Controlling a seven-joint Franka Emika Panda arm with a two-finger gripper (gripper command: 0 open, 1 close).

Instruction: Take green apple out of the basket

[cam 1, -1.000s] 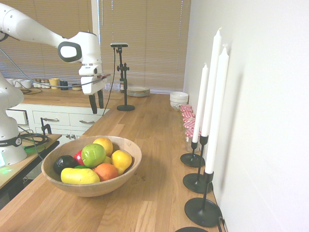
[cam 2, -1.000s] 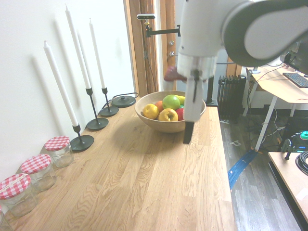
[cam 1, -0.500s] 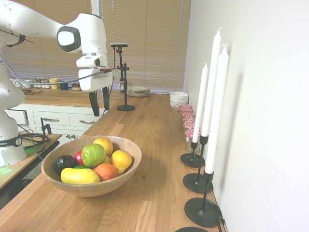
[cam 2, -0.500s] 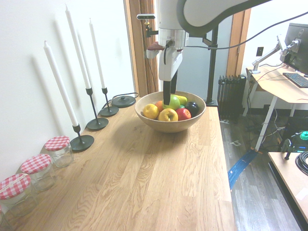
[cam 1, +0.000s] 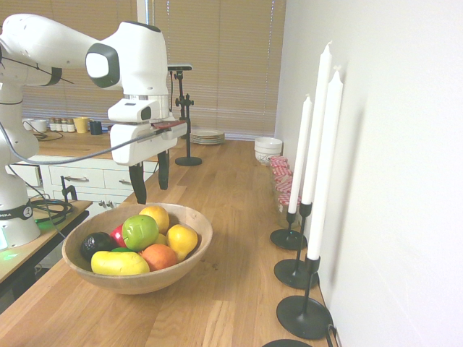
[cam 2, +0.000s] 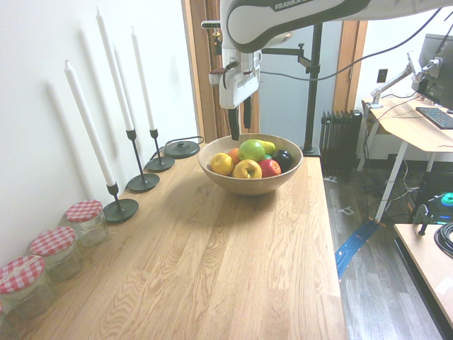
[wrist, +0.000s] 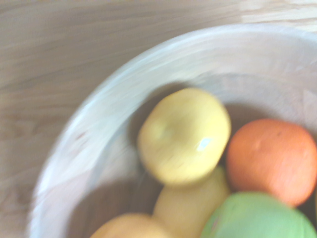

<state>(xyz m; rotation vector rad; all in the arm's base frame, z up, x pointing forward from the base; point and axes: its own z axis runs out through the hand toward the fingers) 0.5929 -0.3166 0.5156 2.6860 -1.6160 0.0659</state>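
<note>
The green apple (cam 1: 139,231) lies on top of the fruit pile in the wooden basket (cam 1: 201,233), with yellow apples, an orange, a red apple and a dark avocado-like fruit around it. In the second exterior view the green apple (cam 2: 251,150) shows at the middle of the basket (cam 2: 249,185). My gripper (cam 1: 150,194) hangs open and holds nothing, pointing down just above the basket's rim on the arm's side, a short way from the apple. From the other side the gripper (cam 2: 241,133) hovers over the bowl's back left. The blurred wrist view shows the basket's rim (wrist: 94,119) and part of the green apple (wrist: 255,218).
Three tall white candles in black holders (cam 1: 304,316) stand along the wall beside the basket. Jars with red checked lids (cam 2: 85,210) sit further along the wall. Plates (cam 1: 207,135) and white bowls (cam 1: 268,147) stand at the counter's far end. The counter edge (cam 2: 327,212) runs close to the basket.
The arm has swung along the counter toward the basket and stayed at about the same height. The gripper, earlier well away from the bowl, now hangs over its rim, still open.
</note>
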